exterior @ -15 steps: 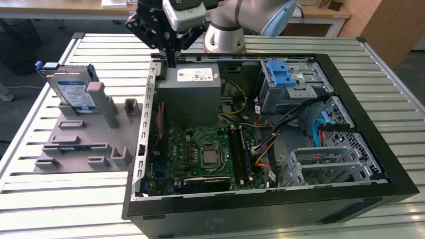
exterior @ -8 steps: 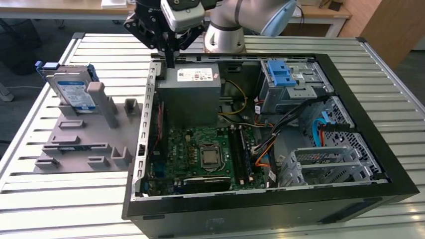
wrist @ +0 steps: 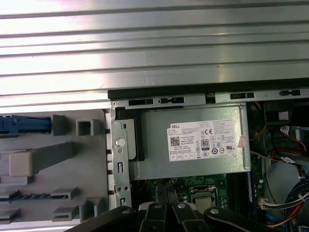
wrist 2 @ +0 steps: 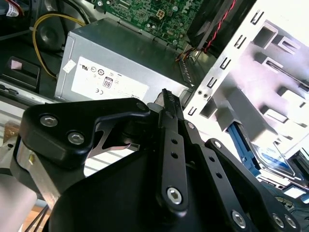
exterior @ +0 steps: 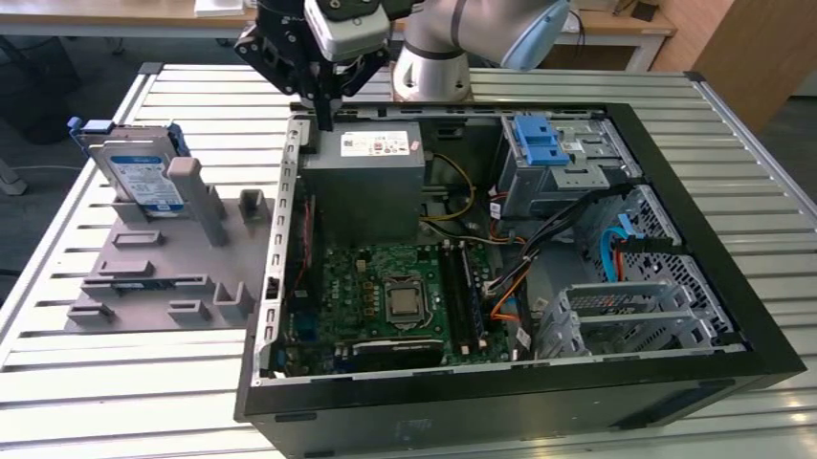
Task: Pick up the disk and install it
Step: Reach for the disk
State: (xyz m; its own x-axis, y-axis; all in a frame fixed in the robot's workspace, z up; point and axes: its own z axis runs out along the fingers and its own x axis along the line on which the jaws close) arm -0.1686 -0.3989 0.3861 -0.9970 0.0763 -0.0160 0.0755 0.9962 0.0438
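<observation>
The disk (exterior: pixel 138 175) stands upright on its edge in a grey holder (exterior: pixel 153 277) at the exterior view's left, with its blue-and-white label facing out and blue rails along its edges. In the second wrist view, part of the disk (wrist 2: pixel 271 155) shows in the holder. Its blue rail (wrist: pixel 21 124) shows in the first wrist view. My gripper (exterior: pixel 324 120) hangs over the back left corner of the open computer case (exterior: pixel 715 239), above the grey power supply box (exterior: pixel 364 177). Its fingers (wrist 2: pixel 166 104) are shut together with nothing between them. The disk is well apart from it.
The case lies open on a slatted metal table (exterior: pixel 115 382). Inside are a green motherboard (exterior: pixel 396 296), cables, a blue-latched drive cage (exterior: pixel 556 153) and a metal bay (exterior: pixel 632 320). The holder has several upright pegs (exterior: pixel 191 186).
</observation>
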